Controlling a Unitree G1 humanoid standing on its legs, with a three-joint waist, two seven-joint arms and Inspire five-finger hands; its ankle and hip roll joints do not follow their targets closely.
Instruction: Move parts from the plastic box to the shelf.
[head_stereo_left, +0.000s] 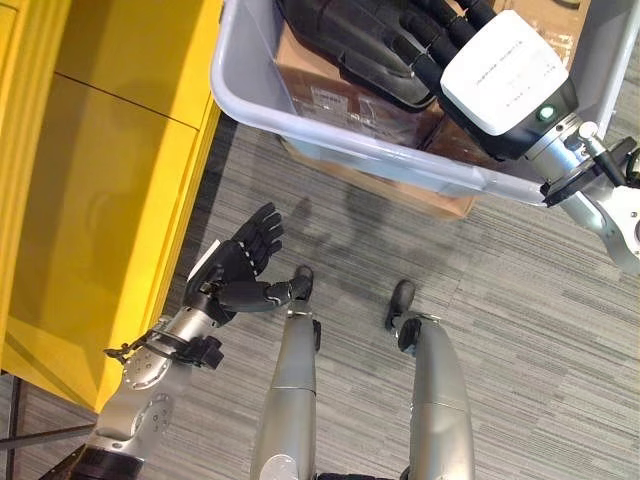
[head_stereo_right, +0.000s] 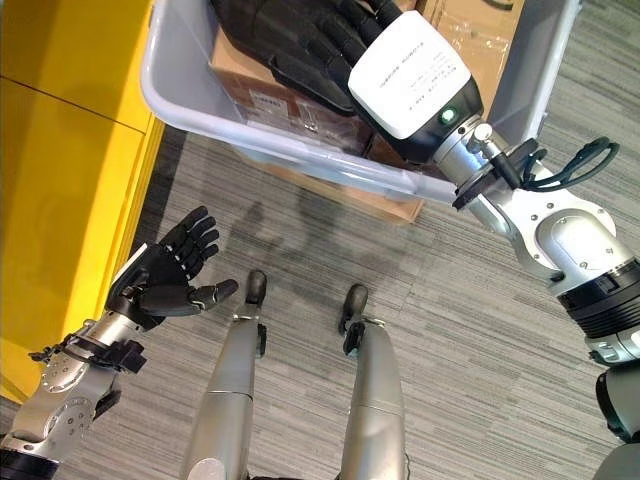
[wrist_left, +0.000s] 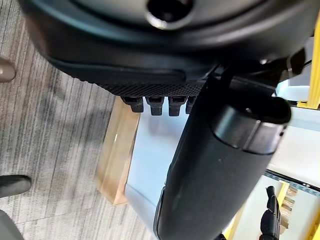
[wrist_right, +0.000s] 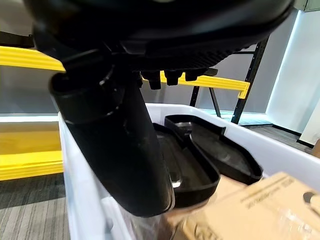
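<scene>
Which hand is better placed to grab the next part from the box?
Right. The right hand already reaches inside the pale grey plastic box, fingers over the black moulded plastic part. The left hand hangs open over the floor beside the yellow shelf.

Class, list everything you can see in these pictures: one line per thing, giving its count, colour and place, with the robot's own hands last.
Plastic box: one, pale grey, ahead of the robot, resting on a wooden base.
Black parts: at least two, black moulded trays, lying on top of the cardboard boxes.
Cardboard boxes: at least two, brown, inside the plastic box.
Wooden base: one, light wood, under the plastic box.
Shelf: one, yellow, on the robot's left.
Floor: grey striped carpet.
Left hand: open, low beside the shelf, holding nothing.
Right hand: reaching into the plastic box over the black parts.
</scene>
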